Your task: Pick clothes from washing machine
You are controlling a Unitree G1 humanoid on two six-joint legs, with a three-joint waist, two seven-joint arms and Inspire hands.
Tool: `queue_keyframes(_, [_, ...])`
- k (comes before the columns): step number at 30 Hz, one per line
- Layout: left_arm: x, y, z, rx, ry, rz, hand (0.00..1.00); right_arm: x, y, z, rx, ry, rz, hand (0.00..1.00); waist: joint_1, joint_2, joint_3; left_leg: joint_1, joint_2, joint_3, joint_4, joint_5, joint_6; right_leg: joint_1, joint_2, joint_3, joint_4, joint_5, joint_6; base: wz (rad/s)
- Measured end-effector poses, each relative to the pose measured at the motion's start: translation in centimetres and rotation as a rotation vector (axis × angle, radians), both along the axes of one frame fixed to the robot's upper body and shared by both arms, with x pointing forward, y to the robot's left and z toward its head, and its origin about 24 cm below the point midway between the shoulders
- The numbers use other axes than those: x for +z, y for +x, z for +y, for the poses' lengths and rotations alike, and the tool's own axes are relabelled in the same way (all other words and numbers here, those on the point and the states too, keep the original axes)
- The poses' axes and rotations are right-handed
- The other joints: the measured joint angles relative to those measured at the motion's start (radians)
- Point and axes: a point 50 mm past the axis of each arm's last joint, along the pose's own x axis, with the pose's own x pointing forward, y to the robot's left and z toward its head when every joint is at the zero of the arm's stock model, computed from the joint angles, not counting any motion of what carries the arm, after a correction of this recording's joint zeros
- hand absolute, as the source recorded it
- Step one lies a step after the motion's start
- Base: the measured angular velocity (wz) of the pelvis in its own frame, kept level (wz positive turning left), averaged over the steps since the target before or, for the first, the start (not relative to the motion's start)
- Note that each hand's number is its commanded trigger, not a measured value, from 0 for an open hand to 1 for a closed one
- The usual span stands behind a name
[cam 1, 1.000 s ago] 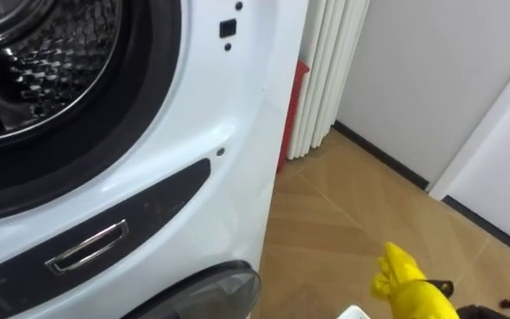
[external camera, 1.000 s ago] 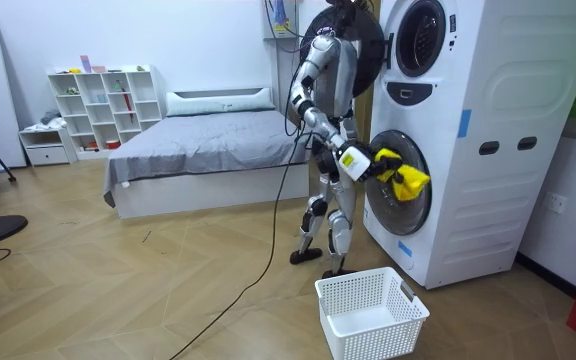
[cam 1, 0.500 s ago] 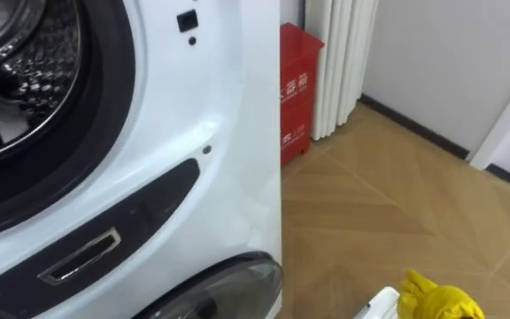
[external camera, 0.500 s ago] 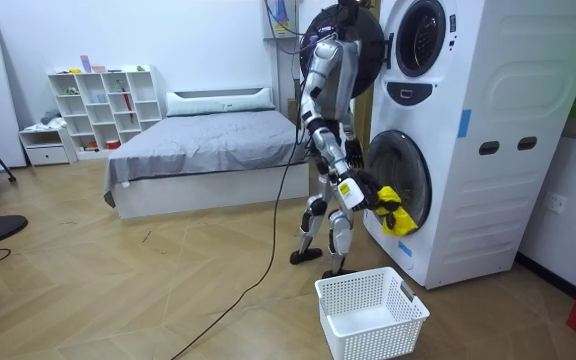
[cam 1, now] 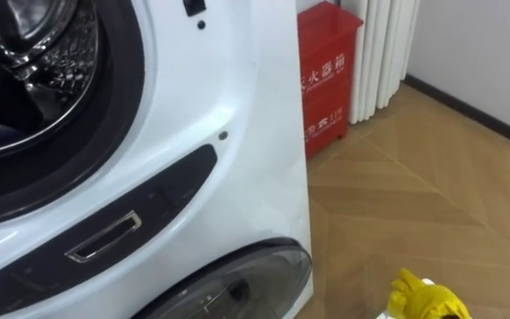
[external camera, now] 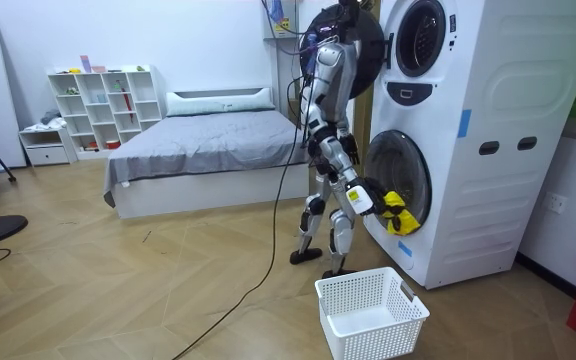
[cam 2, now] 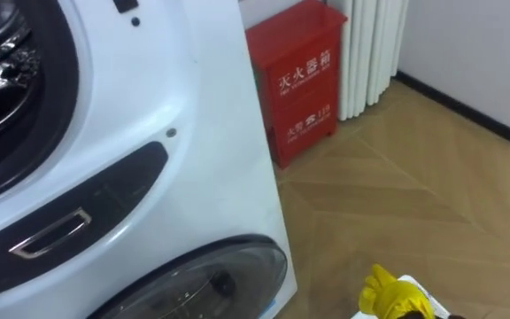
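- Room view: the right hand (external camera: 370,196) has dropped over the last second, from the upper half to the lower half of the lower door (external camera: 398,180). Its fingers are curled round a yellow cloth (external camera: 399,212) that hangs from them.
- The cloth is out of the washing machine (external camera: 488,150), held in the air above the white basket (external camera: 363,337) and not yet in it. I judge the picking done for this piece, with only the drop left.
- The eye views have swung left with the head. They catch the cloth at the bottom edge and the open upper drum (cam 1: 34,80); I cannot tell whether more clothes lie inside.
- The basket stands on the wooden floor (external camera: 168,290), just beside the machine's foot.
- A red box (cam 1: 326,80) stands beside the machine. A bed (external camera: 198,150) and a white shelf (external camera: 103,105) are well behind the robot.
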Motion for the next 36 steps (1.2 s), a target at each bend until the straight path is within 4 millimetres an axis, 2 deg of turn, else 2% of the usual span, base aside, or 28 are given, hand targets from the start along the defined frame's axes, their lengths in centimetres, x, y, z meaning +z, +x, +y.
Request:
queue_keyframes(8, [0.0,-0.1,-0.1,0.004,-0.019,0.001,0.0,-0.4,-0.6,-0.2,-0.018,-0.002,0.012,1.0,0.008,0.009,0.0035,-0.023,-0.001,-0.003,0.004,0.001,0.0,-0.027,-0.003,-0.002,0.013,-0.008,-0.002,0.0])
queue_keyframes(11, [0.0,0.1,-0.4,-0.006,-0.031,-0.011,0.0,-0.4,-0.7,-0.3,-0.022,-0.004,0.005,1.0,0.005,0.009,0.0031,-0.04,-0.014,-0.005,0.008,0.002,0.004,-0.065,-0.015,-0.001,0.048,-0.027,0.0,0.05])
queue_keyframes(18, [-0.2,-0.1,-0.8,0.018,-0.035,-0.016,0.0,-0.3,-0.7,-0.7,-0.078,-0.005,-0.001,1.0,0.002,0.008,0.0046,-0.058,-0.027,0.006,0.01,0.006,0.01,-0.093,-0.019,0.015,0.076,-0.038,0.003,-0.02])
queue_keyframes(20, [-0.2,-0.2,-0.8,0.021,-0.034,-0.013,0.0,0.0,-0.3,-0.9,-0.113,-0.003,-0.018,1.0,-0.011,0.009,0.0037,-0.066,-0.033,0.006,0.01,0.008,0.012,-0.104,-0.018,0.021,0.079,-0.038,0.006,-0.04])
queue_keyframes(24, [-0.1,-0.1,-0.7,0.024,-0.032,-0.019,0.0,0.1,-0.7,-1.6,-0.16,-0.009,-0.019,1.0,-0.018,0.007,0.0039,-0.065,-0.035,0.006,0.009,0.008,0.013,-0.104,-0.017,0.025,0.085,-0.039,0.008,0.0])
queue_keyframes(29, [-0.1,0.0,-0.8,0.025,-0.033,-0.025,0.0,0.6,-1.1,-2.9,-0.212,-0.051,-0.012,1.0,-0.037,0.014,-0.001,-0.061,-0.035,0.001,0.0,0.008,0.012,-0.104,-0.013,0.023,0.091,-0.041,0.006,0.02])
queue_keyframes(31, [0.0,0.1,-0.8,0.042,-0.04,-0.034,0.0,0.8,-1.3,-3.1,-0.224,-0.066,-0.014,0.26,-0.038,0.013,-0.0001,-0.059,-0.035,0.001,0.0,0.008,0.012,-0.104,-0.013,0.023,0.094,-0.043,0.005,0.0])
queue_keyframes(32, [0.0,0.1,-0.8,0.054,-0.045,-0.039,0.0,0.9,-1.3,-3.3,-0.229,-0.075,-0.016,0.0,-0.038,0.013,-0.0002,-0.059,-0.035,0.0,0.0,0.008,0.012,-0.105,-0.012,0.023,0.094,-0.043,0.004,0.0])
queue_keyframes(36, [0.0,0.2,-0.8,0.054,-0.046,-0.04,0.0,1.1,-1.4,-3.6,-0.252,-0.087,-0.025,0.0,-0.042,0.008,0.002,-0.056,-0.039,0.0,0.003,0.008,0.012,-0.107,-0.011,0.035,0.109,-0.054,0.009,0.0])
